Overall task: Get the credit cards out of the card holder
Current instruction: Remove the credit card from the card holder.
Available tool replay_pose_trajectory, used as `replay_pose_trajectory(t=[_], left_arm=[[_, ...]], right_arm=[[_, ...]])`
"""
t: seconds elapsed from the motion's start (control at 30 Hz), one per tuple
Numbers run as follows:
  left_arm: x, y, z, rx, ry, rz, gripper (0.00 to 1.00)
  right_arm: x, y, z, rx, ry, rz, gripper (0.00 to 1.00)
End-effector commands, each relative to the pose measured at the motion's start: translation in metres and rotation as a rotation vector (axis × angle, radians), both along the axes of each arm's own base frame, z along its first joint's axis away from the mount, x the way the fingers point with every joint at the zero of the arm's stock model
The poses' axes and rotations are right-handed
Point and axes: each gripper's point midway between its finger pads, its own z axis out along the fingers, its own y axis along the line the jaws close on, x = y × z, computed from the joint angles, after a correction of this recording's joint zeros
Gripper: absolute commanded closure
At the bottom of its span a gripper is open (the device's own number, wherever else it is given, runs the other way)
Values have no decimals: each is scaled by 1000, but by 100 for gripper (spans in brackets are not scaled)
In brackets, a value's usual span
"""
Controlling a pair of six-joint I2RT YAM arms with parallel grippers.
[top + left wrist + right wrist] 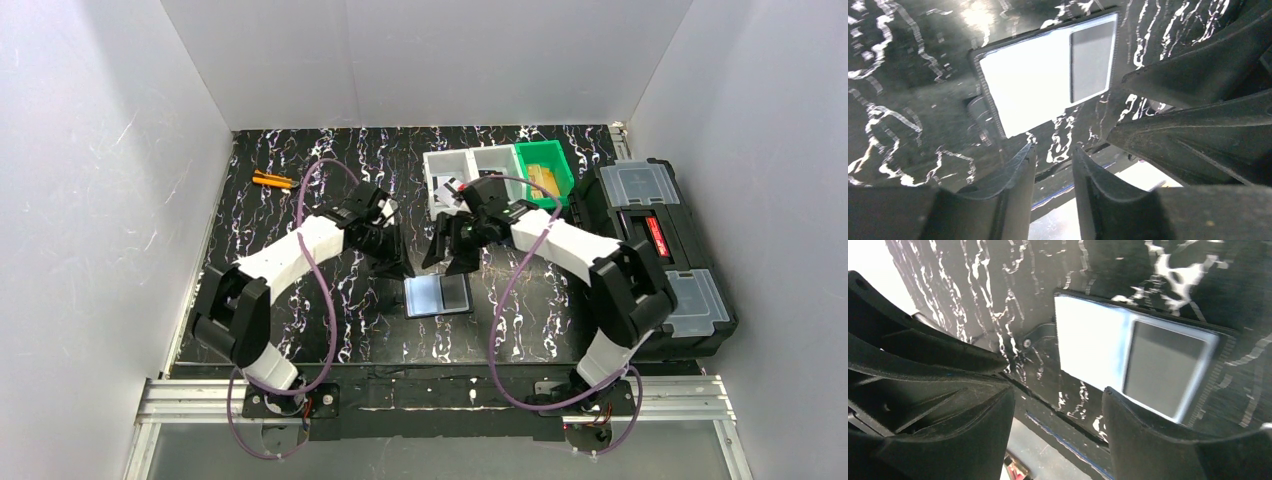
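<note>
Small black folding card holder (425,298) lies opened flat on black white-veined surface (340,335), glossy inside up. Silvery grey credit card (1163,367) sits on one half; cannot tell if tucked in. Just beyond holder's far edge: left end effector (1053,152), fingers slightly parted, empty; right end effector (1055,395), spread wide, empty. Farther back: white plastic bins (465,165), green plastic bin (545,165), large black toolbox (640,185) at right, small orange item (270,181) far left.
</note>
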Motion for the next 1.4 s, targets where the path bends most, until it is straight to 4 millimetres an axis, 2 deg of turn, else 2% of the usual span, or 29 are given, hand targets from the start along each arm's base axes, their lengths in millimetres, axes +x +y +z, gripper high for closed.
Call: replay_pose_trajectory(t=[0.0, 0.1, 0.23, 0.4, 0.67, 0.9, 1.2, 1.37], left_arm=[[-3, -35, 8, -61, 19, -91, 65], [-4, -55, 3, -73, 40, -131, 62], [-1, -74, -9, -93, 74, -144, 62], [6, -88, -25, -91, 91, -157, 64], [8, -86, -54, -47, 109, -158, 68], [5, -77, -68, -4, 113, -153, 72], [-1, -61, -87, 78, 127, -146, 95], [-3, -56, -97, 108, 138, -137, 100]], right_arm=[[-5, -46, -18, -125, 0, -56, 28], [-9, -60, -27, -162, 5, -72, 30], [-14, -67, -38, -192, 14, -80, 44], [-16, -71, -51, -217, 29, -80, 53], [-19, -74, -66, -243, 53, -71, 63], [-18, -77, -73, -266, 55, -72, 71], [-17, -78, -81, -292, 64, -72, 79], [-19, -78, -86, -316, 72, -67, 87]])
